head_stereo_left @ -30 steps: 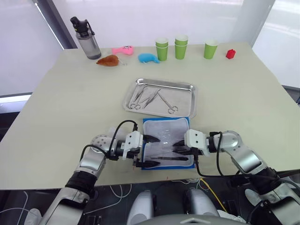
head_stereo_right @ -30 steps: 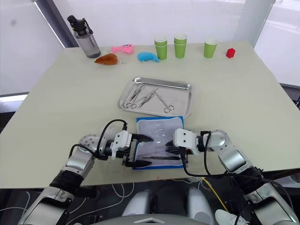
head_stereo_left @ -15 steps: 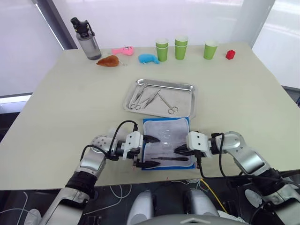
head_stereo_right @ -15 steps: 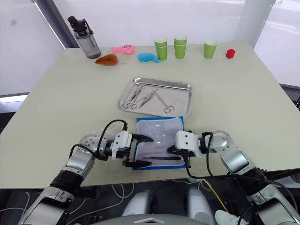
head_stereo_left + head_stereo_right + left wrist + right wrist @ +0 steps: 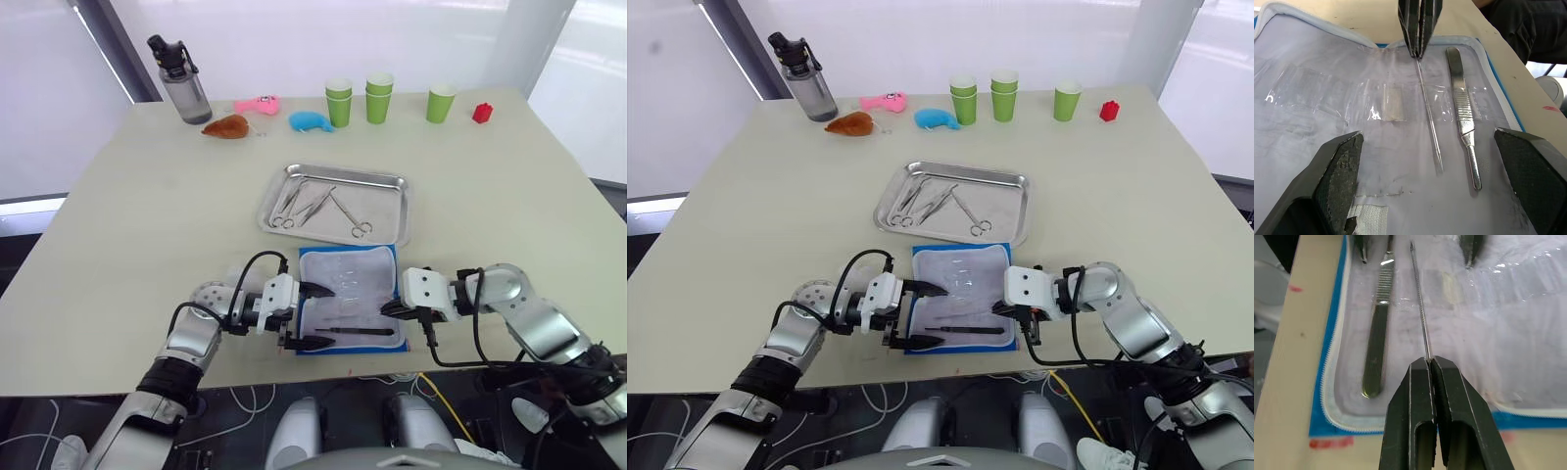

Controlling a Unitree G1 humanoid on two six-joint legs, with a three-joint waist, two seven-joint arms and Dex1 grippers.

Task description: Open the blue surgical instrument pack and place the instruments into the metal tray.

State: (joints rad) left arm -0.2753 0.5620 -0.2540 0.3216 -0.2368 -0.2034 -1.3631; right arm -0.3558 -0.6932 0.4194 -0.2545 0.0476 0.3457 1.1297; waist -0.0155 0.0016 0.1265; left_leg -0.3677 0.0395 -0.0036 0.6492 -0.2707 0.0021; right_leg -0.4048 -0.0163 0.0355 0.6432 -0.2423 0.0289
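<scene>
The blue surgical instrument pack (image 5: 348, 279) lies open and flat near the table's front edge, white lining up. My left gripper (image 5: 326, 315) stands open at its left edge, both fingers over the lining. At the right edge my right gripper (image 5: 1430, 363) is shut on the end of a thin needle-like instrument (image 5: 1420, 298). It lies across the lining toward the left gripper. A flat silver handle (image 5: 1463, 122) lies beside it, closer to the front edge. Behind the pack sits the metal tray (image 5: 382, 208) with several instruments (image 5: 315, 206) in it.
Along the table's far edge stand a grey bottle (image 5: 182, 82), a brown toy (image 5: 226, 126), a pink toy (image 5: 257, 104), a blue whale toy (image 5: 310, 121), green cups (image 5: 378, 97) and a red block (image 5: 481, 113). The front edge of the table runs just below the pack.
My right gripper has drawn back to the right, from over the lining to the pack's right edge. The left gripper and the pack have stayed put.
</scene>
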